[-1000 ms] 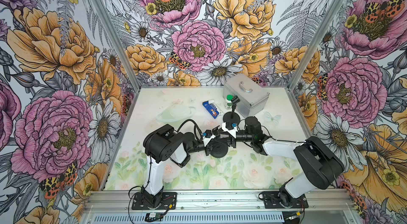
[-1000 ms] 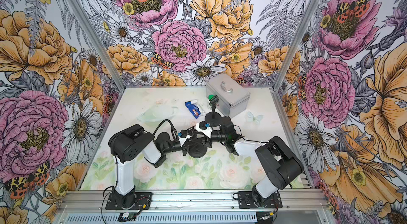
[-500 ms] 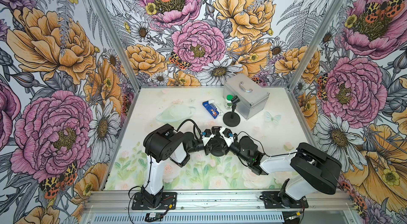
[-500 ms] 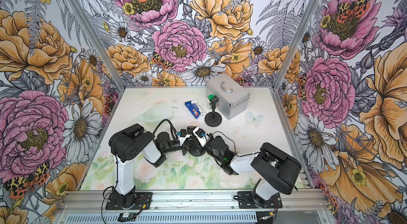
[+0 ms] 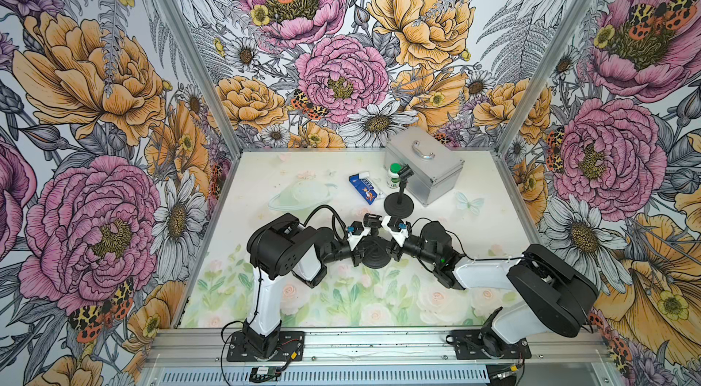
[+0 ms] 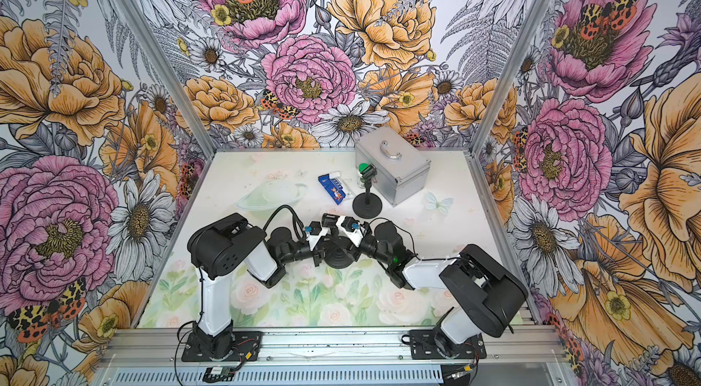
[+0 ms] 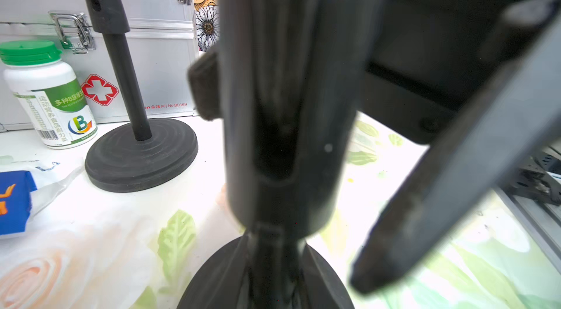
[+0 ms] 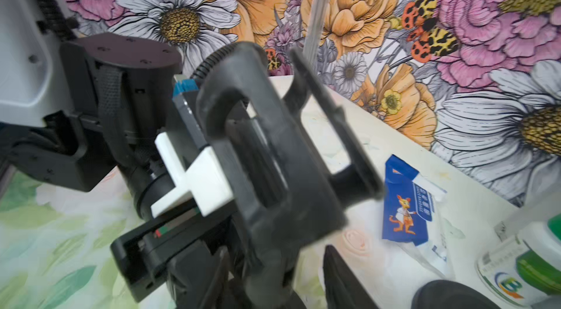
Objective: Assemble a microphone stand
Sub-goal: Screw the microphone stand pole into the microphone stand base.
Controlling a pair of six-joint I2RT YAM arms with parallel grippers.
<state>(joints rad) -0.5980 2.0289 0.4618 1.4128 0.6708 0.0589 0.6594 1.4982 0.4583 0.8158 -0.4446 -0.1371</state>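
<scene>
Currently your left gripper (image 5: 365, 242) and right gripper (image 5: 387, 240) meet nose to nose mid-table, both at the same stand: the left on its pole, the right higher up at the mic clip (image 8: 267, 164). The clip stands upright on its round base (image 5: 375, 259), and the base sits flat on the table (image 5: 436, 289), between the two wrists in both top views. Your left gripper is closed on the pole, below the clip; in the left wrist view its pads sit either side of the pole. Your right gripper is parted, with its fingers either side of the clip's stem in the right wrist view. One right finger (image 7: 455, 177) hangs clear of the clip, with table showing in the gap, so there's no grip on that side. The clip's U-shaped cradle faces the right wrist camera, slightly tilted and blurred. Further back a second stand (image 5: 398, 204) stands upright on its own disc, apart from both grippers. A green-capped bottle (image 5: 394, 175) is just beside it, and the silver case (image 5: 428, 164) with a red cross is behind both. A blue packet (image 5: 362, 186) lies flat, left of the bottle in both top views.
</scene>
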